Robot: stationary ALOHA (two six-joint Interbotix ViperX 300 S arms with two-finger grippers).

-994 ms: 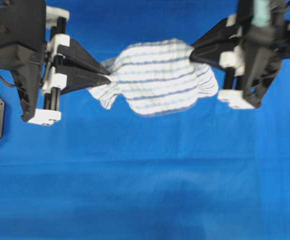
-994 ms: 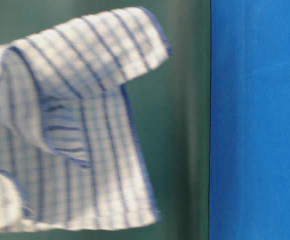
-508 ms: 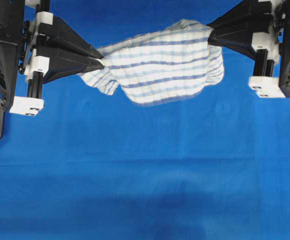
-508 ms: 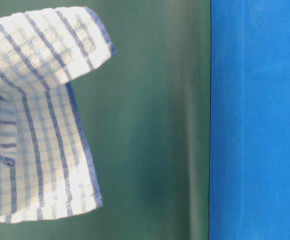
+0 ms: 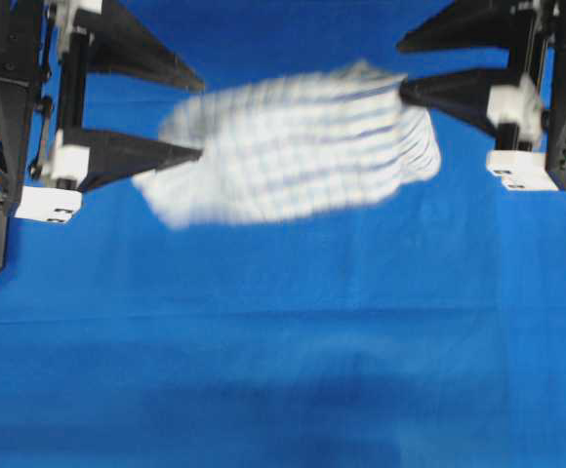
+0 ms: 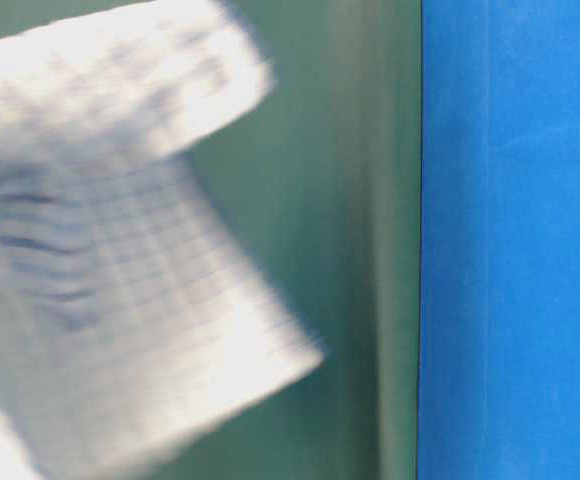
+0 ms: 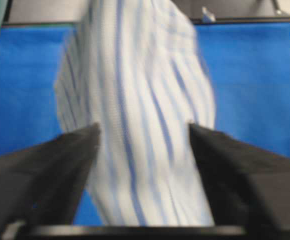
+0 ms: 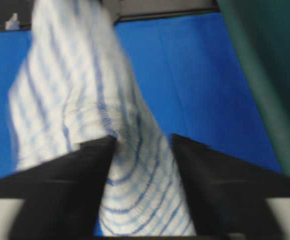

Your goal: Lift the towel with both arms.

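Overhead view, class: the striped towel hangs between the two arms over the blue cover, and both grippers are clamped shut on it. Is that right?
Not quite. Both the left gripper and right gripper stand open around the blurred towel; the overhead view shows it. The rest holds.

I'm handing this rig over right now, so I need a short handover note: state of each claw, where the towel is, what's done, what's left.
Left claw: jaws wide apart, gripping nothing.
Right claw: jaws wide apart too, no grip.
Towel: between the two claws above the blue table covering, smeared by motion blur in every view, so apparently moving. In both wrist views it passes through the gap between the black fingers without being pinched.
Done: nothing that holds; neither arm has the towel.
Left: probably let it settle, re-grip one end with each claw, then lift together.
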